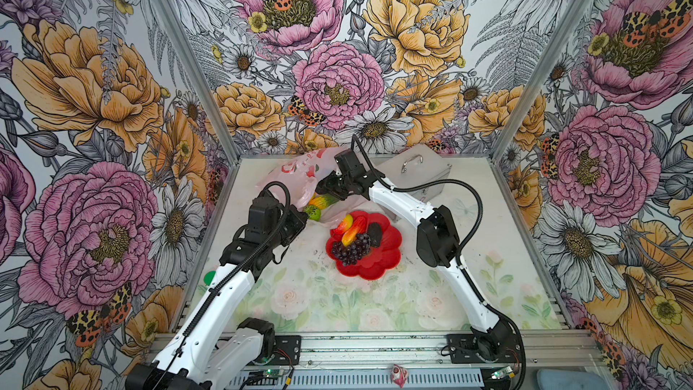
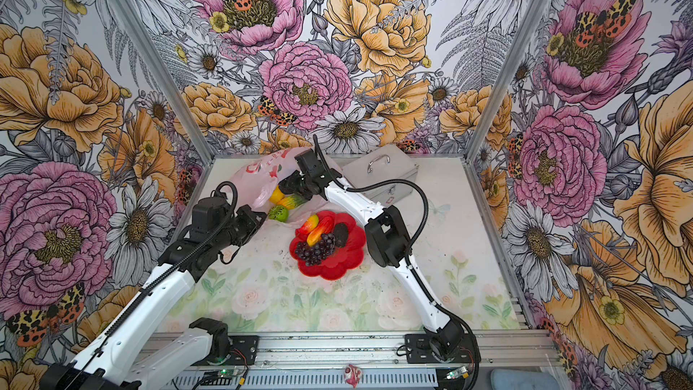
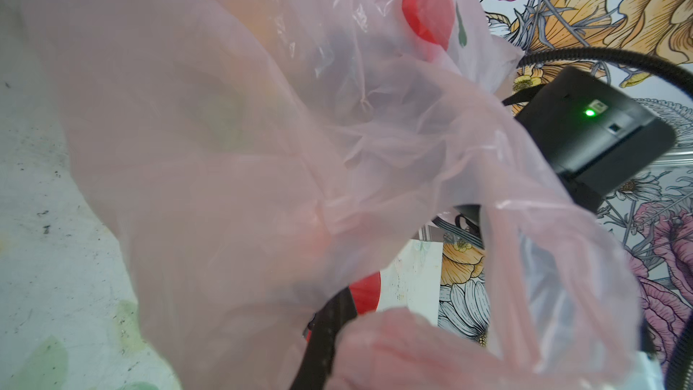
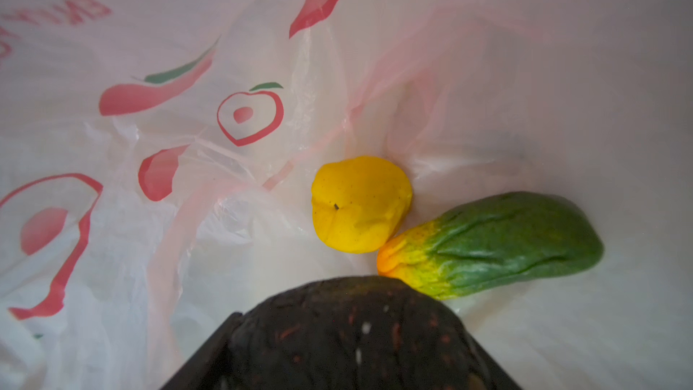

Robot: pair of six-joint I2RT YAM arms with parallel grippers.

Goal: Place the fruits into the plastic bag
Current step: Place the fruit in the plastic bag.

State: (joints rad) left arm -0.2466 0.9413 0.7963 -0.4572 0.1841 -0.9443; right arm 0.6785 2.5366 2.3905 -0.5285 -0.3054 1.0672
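Inside the plastic bag [image 1: 296, 174], I am holding a dark bumpy fruit [image 4: 348, 324] clamped in the right gripper [image 1: 325, 190], near the lemon [image 4: 360, 204]. The left gripper [image 1: 300, 219] is pinching the bag's rim. Next, I judge: letting go, then reaching for the red dish [image 1: 386, 256].

The plastic bag [image 4: 168, 69] looks thin and crinkly, the avocado [image 4: 348, 335] rough

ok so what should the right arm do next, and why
Probably open the right gripper and let the dark bumpy fruit drop. It is gripped between the jaws, inside the mouth of the plastic bag, with the lemon and the green-orange long fruit lying just ahead. The left gripper appears to hold the mouth open.
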